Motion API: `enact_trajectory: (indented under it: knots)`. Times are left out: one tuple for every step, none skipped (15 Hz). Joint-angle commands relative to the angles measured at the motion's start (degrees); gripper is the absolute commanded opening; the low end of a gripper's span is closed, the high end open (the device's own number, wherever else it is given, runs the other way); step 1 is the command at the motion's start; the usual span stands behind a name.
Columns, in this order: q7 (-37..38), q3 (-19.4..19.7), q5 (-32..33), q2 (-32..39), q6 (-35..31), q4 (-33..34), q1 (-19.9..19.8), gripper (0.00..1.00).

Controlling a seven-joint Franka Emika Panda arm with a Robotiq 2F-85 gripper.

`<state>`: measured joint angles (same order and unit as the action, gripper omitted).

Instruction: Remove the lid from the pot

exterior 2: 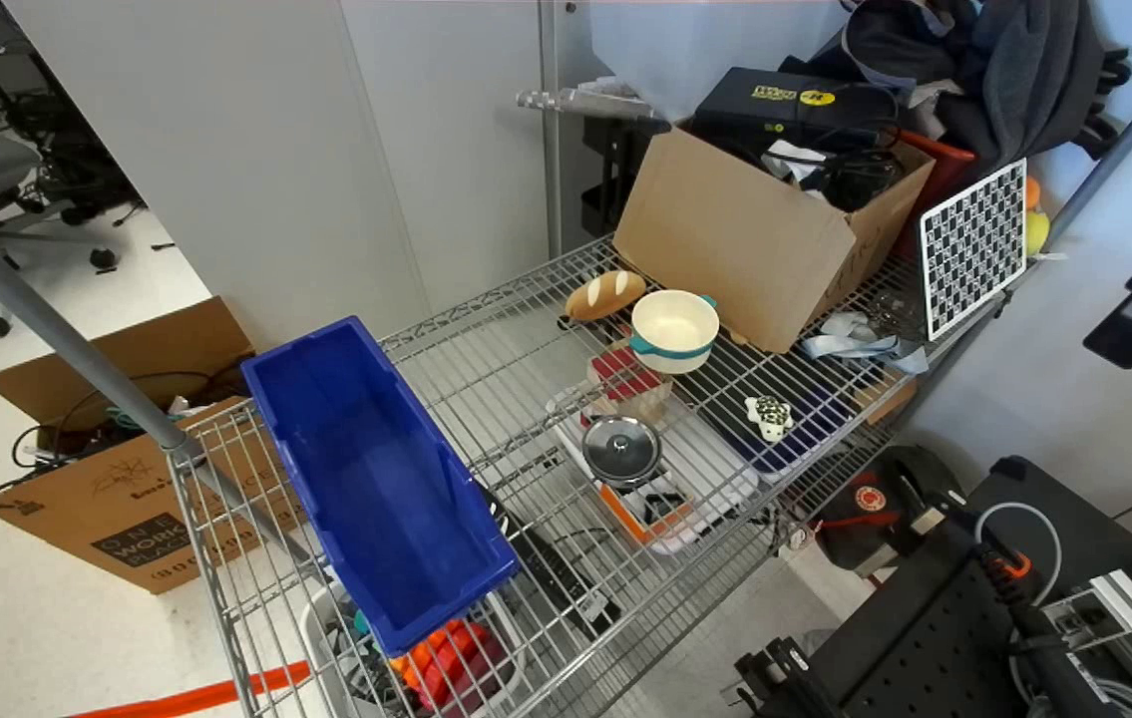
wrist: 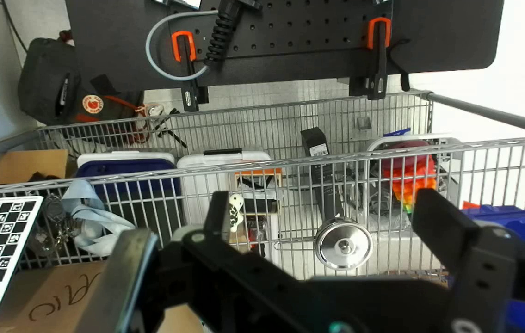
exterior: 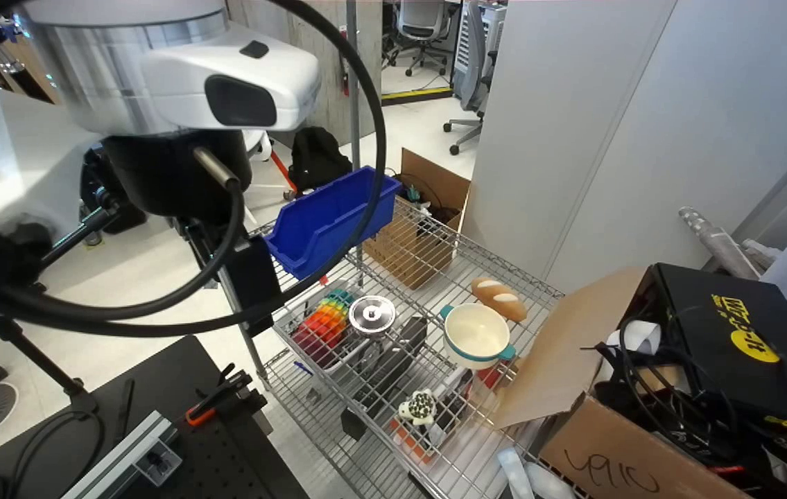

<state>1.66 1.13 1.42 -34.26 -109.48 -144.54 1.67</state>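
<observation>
The lid (wrist: 343, 245) is a shiny silver disc with a small knob, seen from above between my fingers in the wrist view. It also shows in both exterior views (exterior: 372, 314) (exterior 2: 621, 449). It sits on the small silver pot (wrist: 324, 226), of which only a strip of side and a thin wire handle show. The pot stands on the wire shelf (wrist: 262, 169). My gripper (wrist: 321, 206) is wide open and empty, well above the lid. In an exterior view the gripper (exterior: 254, 284) hangs left of the shelf, partly behind a cable.
A cream-white bowl with teal handles (exterior 2: 675, 329), a toy bread (exterior 2: 605, 295) and a small turtle (exterior 2: 771, 416) lie on the shelf. A blue bin (exterior 2: 376, 479) stands at one end, a cardboard box (exterior 2: 735, 239) at the other. A black table (wrist: 281, 69) faces the shelf.
</observation>
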Motion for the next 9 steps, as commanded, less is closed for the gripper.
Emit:
enact_trajectory:
  knots:
    - [-0.3, -0.6, -0.3, 0.0, 0.1, 0.1, -0.7, 1.00]
    - [-0.3, -0.6, -0.3, 0.0, 0.1, 0.1, -0.7, 1.00]
    - [-0.3, -0.6, -0.3, 0.0, 0.1, 0.1, -0.7, 1.00]
    - [-0.3, -0.6, -0.3, 0.0, 0.1, 0.1, -0.7, 1.00]
    - [-0.3, -0.6, -0.3, 0.0, 0.1, 0.1, -0.7, 1.00]
    - [-0.3, -0.6, -0.3, 0.0, 0.1, 0.1, -0.7, 1.00]
    - [-0.3, -0.6, -0.3, 0.0, 0.1, 0.1, -0.7, 1.00]
    - [1.0, -1.2, -0.4, 1.2, -0.9, 0.3, -0.7, 1.00]
    - [2.2, -2.0, -0.1, 2.8, -1.1, 0.9, -0.7, 1.00]
